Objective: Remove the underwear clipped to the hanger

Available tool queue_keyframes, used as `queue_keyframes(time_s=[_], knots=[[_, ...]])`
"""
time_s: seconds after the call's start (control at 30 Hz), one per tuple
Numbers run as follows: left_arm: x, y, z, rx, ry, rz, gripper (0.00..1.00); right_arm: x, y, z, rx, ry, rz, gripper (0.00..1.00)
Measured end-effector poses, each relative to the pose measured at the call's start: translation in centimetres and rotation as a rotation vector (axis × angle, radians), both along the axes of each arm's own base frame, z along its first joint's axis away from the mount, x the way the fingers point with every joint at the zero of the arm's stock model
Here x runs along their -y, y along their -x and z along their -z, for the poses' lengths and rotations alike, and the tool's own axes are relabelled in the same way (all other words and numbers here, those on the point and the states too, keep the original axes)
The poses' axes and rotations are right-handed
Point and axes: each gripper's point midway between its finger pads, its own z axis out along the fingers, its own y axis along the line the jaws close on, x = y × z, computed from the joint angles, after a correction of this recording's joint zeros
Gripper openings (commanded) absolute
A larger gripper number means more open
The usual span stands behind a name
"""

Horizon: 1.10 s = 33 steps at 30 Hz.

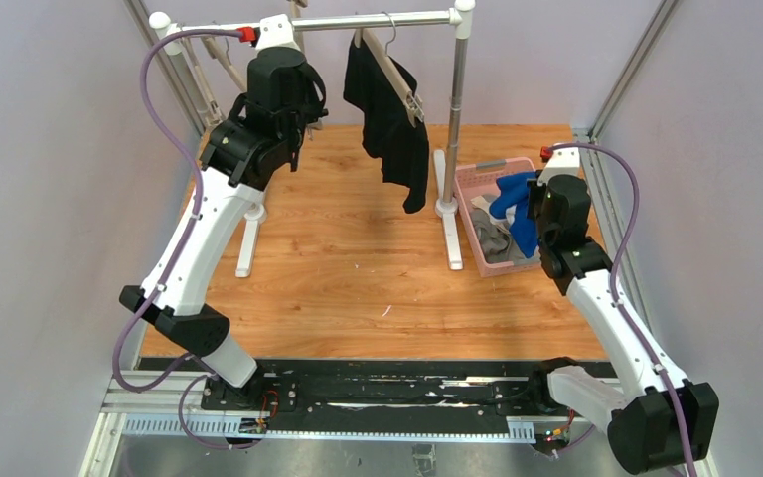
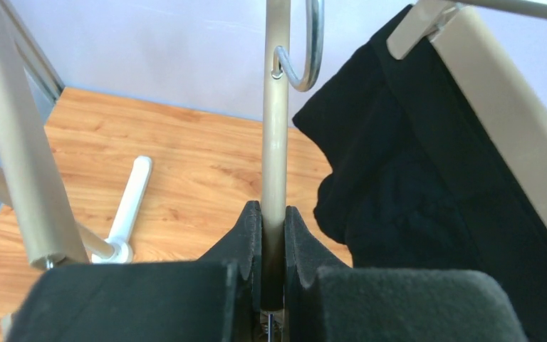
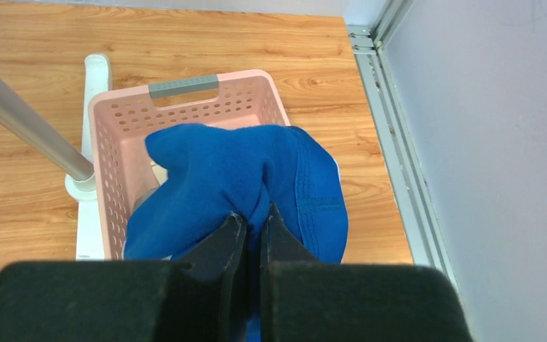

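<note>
Wrist views: left gripper [image 2: 273, 215] clamps hanger [image 2: 276, 107], right gripper [image 3: 255, 217] pinches blue briefs [image 3: 214, 171]; overhead adds grey briefs [image 1: 492, 239] in basket [image 1: 487, 169].

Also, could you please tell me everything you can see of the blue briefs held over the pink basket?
The blue briefs are bright blue soft cloth with a stitched seam curving down one side. They are bunched, not spread. The right arm's jaws are shut on a fold near the middle, holding them over the pink basket, cloth draping either side. From above, the lower end hangs into the basket beside a grey garment; whether they touch is unclear. No lettering shows.
</note>
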Motion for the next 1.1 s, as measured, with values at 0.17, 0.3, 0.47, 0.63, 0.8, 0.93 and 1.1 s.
queue_keyframes(time_s=[0.17,0.3,0.47,0.63,0.8,0.93,1.1], knots=[[-1.1,-1.5,0.5,-0.015,-0.007,-0.029,0.0,-0.2,-1.1,0.6,0.029,-0.021,-0.031,0.01],[-2.1,-2.1,0.1,-0.008,-0.002,-0.051,0.0,-0.3,-2.2,1.2,0.031,-0.028,-0.042,0.01],[-2.7,-3.0,-0.4,0.0,0.007,-0.061,0.0,-0.6,-3.3,2.8,0.005,-0.028,-0.051,0.01],[-3.3,-4.2,0.3,-0.016,0.006,-0.068,0.0,-0.3,-3.9,5.0,-0.041,-0.021,-0.042,0.01],[-3.6,-5.3,1.3,-0.034,0.004,-0.067,0.11,1.4,-4.2,7.1,-0.095,-0.01,0.014,0.0],[-3.5,-5.2,1.2,-0.034,0.004,-0.056,0.16,2.0,-4.1,8.2,-0.121,-0.005,0.031,0.01],[-3.7,-4.6,1.6,-0.039,-0.008,-0.047,0.3,2.4,-4.3,9.6,-0.158,-0.004,0.045,0.49]])
